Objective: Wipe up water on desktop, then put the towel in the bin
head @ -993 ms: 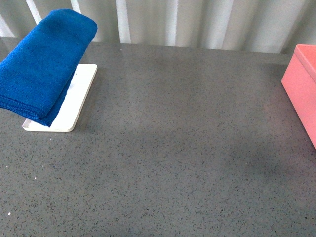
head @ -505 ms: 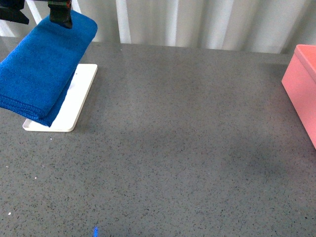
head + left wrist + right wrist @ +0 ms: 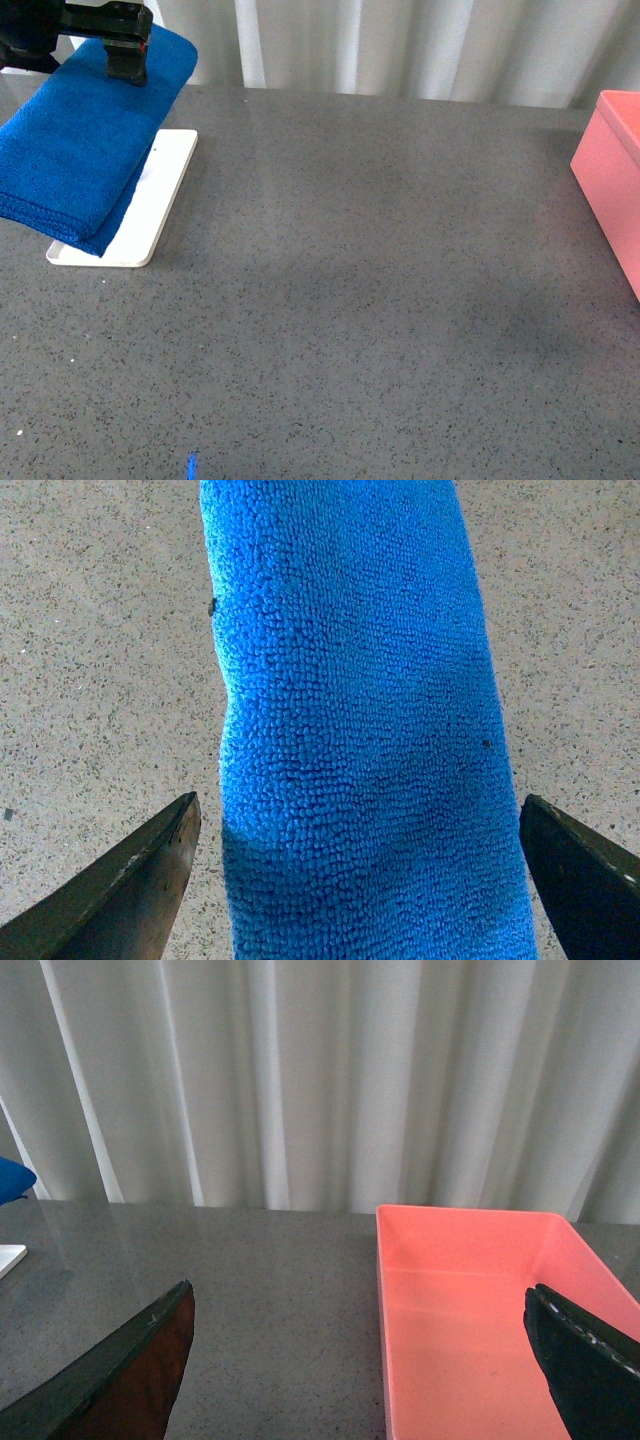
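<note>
The towel (image 3: 85,125) lay folded along the white tray (image 3: 150,215) at the far left of the desktop (image 3: 350,300), covering most of the tray and overhanging its left side. My left gripper (image 3: 357,810) hung over the towel's far end with its jaws spread wide. In the left wrist view the blue pile ran straight up the gap between my two fingers (image 3: 130,890), each tip just beside a long edge of the cloth. I could not tell whether either tip touched it, and nothing was clamped. Speckled stone showed on both sides of the towel.

My right gripper (image 3: 358,1293) was also wide open and held nothing. It was raised and apart from the bin (image 3: 470,1300), looking into it. The bin stood against the right edge of the front view, well apart from the towel, with its pink floor bare.

Between tray and bin the desktop stretched broad and flat, with nothing standing in the path across it. I could not make out any water on the stone. One tiny blue speck (image 3: 192,465) lay near the front edge. Behind the desktop's far edge hung a pale pleated curtain (image 3: 400,40), close behind the towel's far end and behind the bin.
</note>
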You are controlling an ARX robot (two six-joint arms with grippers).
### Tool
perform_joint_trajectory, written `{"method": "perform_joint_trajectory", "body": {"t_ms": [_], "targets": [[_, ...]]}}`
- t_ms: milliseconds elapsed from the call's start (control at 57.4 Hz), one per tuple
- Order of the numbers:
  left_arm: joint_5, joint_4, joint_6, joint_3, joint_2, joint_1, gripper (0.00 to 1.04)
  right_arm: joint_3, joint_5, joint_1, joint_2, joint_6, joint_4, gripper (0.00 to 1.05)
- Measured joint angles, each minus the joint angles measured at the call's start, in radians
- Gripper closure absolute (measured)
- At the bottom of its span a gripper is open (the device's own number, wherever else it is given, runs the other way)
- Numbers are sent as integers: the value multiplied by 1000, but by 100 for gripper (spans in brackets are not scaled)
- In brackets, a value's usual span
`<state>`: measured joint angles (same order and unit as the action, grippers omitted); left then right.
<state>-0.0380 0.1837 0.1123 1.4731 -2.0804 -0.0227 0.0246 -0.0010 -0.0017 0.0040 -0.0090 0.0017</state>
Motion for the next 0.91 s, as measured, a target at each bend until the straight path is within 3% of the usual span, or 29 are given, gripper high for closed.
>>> {"method": "perform_joint_trajectory", "body": {"t_ms": [52,157,261,575,906], "targets": [[-2,-3,1,-2,-3,-1,8,0,0,0,0,0,0,7],[-14,-11,4,-12,-5,-2,26,0,0,0,0,0,0,7],[-22,-18,6,-16,-5,3,50,0,0,0,0,0,0,7],[21,-35,-13,-23,8,23,100,0,0,0,0,0,0,7],[101,-59,-35,-48,79,23,101,0,0,0,0,0,0,7]]}}
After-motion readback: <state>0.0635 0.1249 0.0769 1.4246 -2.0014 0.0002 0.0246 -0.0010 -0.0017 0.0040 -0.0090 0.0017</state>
